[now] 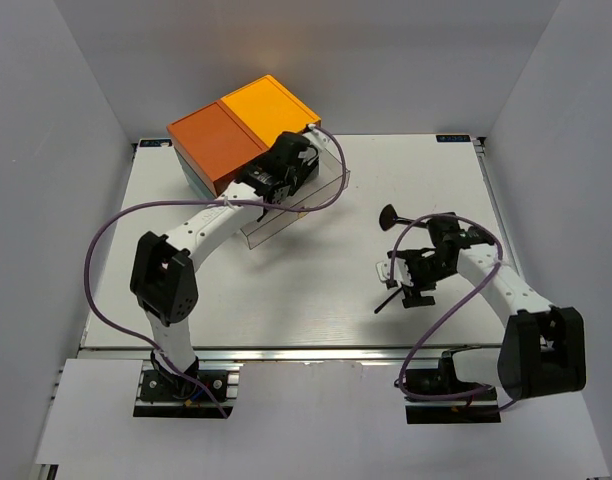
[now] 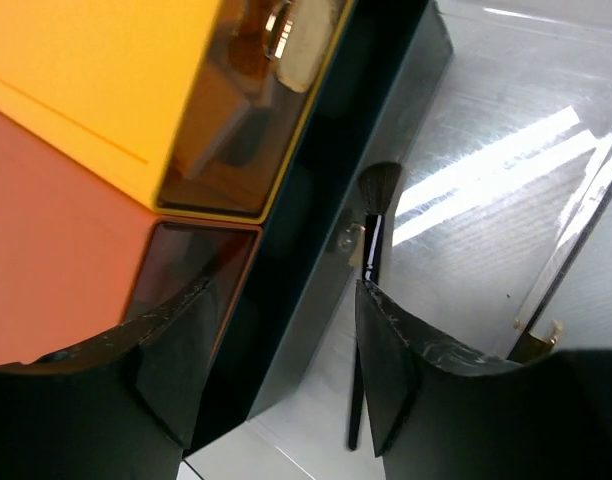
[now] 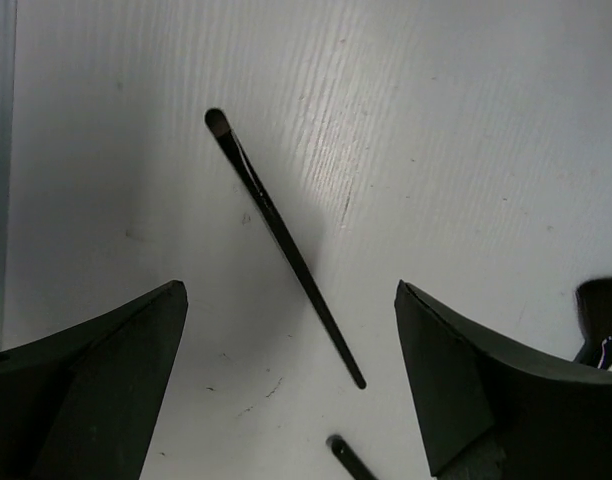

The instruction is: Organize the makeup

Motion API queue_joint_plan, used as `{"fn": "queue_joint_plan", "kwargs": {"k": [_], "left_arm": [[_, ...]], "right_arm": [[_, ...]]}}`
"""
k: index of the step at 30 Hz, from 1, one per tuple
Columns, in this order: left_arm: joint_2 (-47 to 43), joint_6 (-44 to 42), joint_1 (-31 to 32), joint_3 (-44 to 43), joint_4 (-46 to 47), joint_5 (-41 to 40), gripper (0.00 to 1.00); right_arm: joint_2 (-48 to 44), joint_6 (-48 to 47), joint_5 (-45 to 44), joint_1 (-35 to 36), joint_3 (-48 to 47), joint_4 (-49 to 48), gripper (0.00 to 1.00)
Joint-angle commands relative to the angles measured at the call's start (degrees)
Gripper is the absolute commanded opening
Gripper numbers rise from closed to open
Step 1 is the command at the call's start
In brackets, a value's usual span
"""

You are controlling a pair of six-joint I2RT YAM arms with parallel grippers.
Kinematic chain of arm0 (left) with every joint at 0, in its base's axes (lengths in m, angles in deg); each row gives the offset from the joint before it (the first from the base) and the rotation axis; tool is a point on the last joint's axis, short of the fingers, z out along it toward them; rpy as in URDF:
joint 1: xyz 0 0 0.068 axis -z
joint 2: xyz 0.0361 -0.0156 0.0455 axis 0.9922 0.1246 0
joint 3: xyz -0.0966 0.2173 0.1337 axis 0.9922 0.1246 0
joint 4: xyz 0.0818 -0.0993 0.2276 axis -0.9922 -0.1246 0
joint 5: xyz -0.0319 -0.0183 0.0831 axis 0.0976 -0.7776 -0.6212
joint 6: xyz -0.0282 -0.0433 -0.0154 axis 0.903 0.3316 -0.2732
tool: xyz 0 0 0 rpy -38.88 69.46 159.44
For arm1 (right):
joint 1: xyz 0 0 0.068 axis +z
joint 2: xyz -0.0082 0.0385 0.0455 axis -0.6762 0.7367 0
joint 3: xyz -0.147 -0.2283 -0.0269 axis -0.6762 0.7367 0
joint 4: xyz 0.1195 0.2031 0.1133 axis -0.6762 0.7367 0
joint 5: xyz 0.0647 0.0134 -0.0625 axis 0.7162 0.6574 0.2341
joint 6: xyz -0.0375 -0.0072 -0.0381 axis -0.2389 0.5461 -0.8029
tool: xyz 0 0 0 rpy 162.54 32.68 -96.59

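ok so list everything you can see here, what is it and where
table: one, white, under everything
drawer box: one, orange and yellow top with dark green sides, far left of the table
clear drawer: one, transparent with a gold handle, pulled out in front of the box
fluffy brush: one, black, lying beside the box's green side
thin brush: one, black, flat on the table, right side
second fluffy brush: one, black, just beyond the thin brush
handle tip: one, black, bottom edge of the right wrist view; whose it is I cannot tell
left gripper: open, at the box front above the fluffy brush
right gripper: open, above the thin brush
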Motion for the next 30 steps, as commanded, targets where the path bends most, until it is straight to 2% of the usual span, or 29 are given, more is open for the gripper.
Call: {"fn": "queue_joint_plan", "kwargs": {"k": [1, 4, 6, 11, 14, 15, 18, 19, 21, 26, 30], "left_arm": [[-3.85, 2.33, 0.02, -1.47, 2.03, -3.16, 0.68], [-4.46, 6.01, 0.02, -5.16, -0.34, -2.38, 0.68], [-5.16, 8.74, 0.03, -7.8, -2.53, -1.41, 0.68], [-12.95, 23.67, 0.02, -6.85, -5.27, 4.9, 0.69], [-19.73, 30.71, 0.02, 1.66, -2.73, 7.82, 0.69], [-24.89, 32.47, 0.02, 7.25, -0.19, 8.78, 0.69], [-35.87, 39.24, 0.02, 15.89, 5.34, 9.06, 0.78], [-38.36, 42.04, 0.02, 20.97, 6.59, 9.14, 0.78], [-44.24, 45.82, 0.02, 24.96, 8.17, 8.97, 0.79], [-49.28, 50.94, 0.02, 32.43, 7.39, 10.72, 0.79], [-51.22, 54.45, 0.03, 36.74, 10.19, 13.18, 0.8]], "right_arm": [[3.89, -14.95, -5.0, 1.06, -0.34, 2.88, 0.89], [8.19, -16.28, -8.16, 2.55, -1.74, 0.5, 0.88], [10.66, -16.63, -9.3, 3.78, -3.06, 0.15, 0.83], [17.35, -16.02, -12.38, 5.98, -6.84, 0.85, 0.73], [19.37, -15.41, -13.79, 6.5, -7.64, 0.94, 0.68], [19.72, -15.23, -14.05, 6.59, -7.81, 1.02, 0.67], [20.78, -15.05, -15.55, 6.68, -7.21, 0.68, 0.62], [20.95, -14.79, -16.25, 6.68, -6.85, 0.5, 0.58], [20.87, -14.18, -16.52, 6.68, -5.8, -0.11, 0.54], [20.16, -12.51, -18.1, 6.77, -2.64, -2.14, 0.36], [20.34, -10.84, -18.89, 6.77, -0.79, -3.54, 0.26]]}}
